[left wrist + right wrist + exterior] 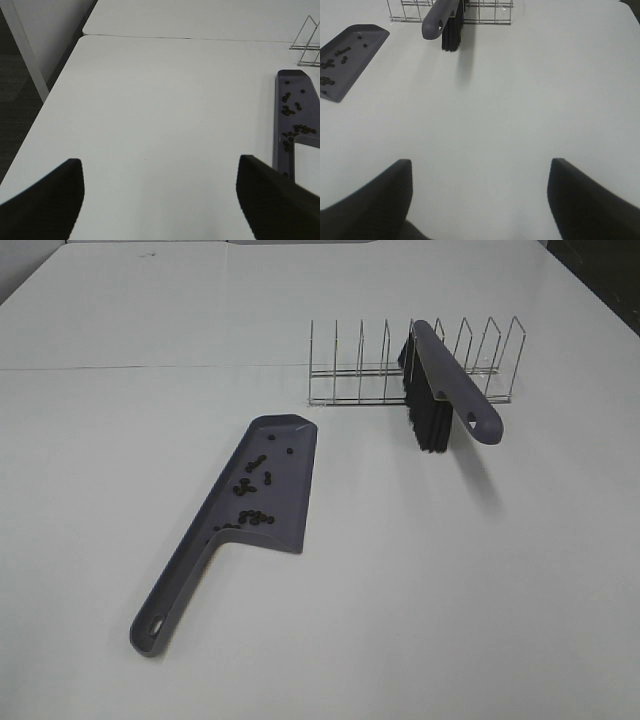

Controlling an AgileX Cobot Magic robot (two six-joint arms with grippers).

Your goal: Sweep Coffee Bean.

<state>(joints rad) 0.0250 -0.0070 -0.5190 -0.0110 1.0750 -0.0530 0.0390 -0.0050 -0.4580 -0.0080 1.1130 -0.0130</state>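
Beans lie in the dustpan; brush at 2 o'clock leans in the rack. Left claw and right claw both gape wide, empty.

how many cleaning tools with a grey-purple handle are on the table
2. The dustpan lies flat left of centre, with coffee beans scattered in its tray. The brush leans in the wire rack further back on the right, bristles down. None seems hidden.

Lab-style test bench: bare white tables pushed together, dark carpet floor beside.
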